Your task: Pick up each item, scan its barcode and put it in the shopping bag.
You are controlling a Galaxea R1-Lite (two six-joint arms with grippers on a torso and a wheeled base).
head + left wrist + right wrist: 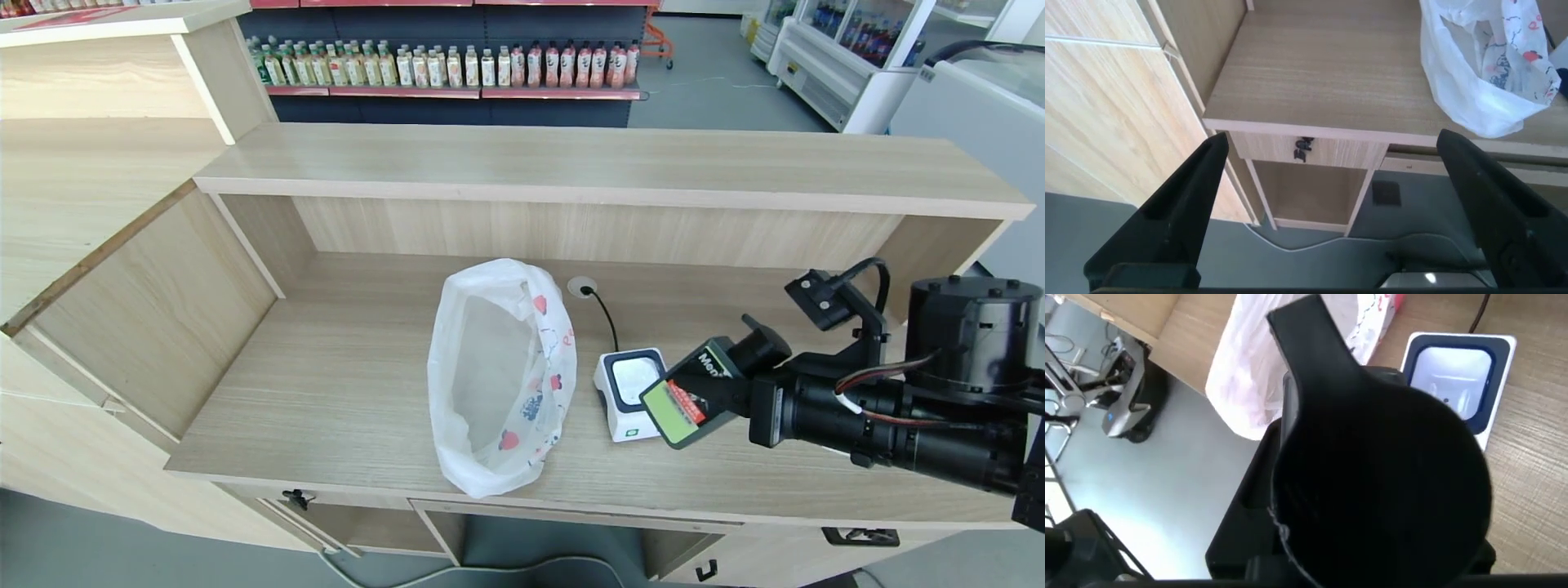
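In front of me is a long wooden counter (343,384). At its far side a wooden ledge (571,163) stands higher, like a step. Near the middle of the counter, close under the ledge, a small round cap (581,286) sits in the wood. Below the near edge, on the left, a little black key (295,496) sticks out of a drawer front. Far behind the counter, a shelf (490,94) holds a long row of bottles (441,67). Far off on the right a white freezer (820,82) with glass lids stands on the grey floor (710,98).
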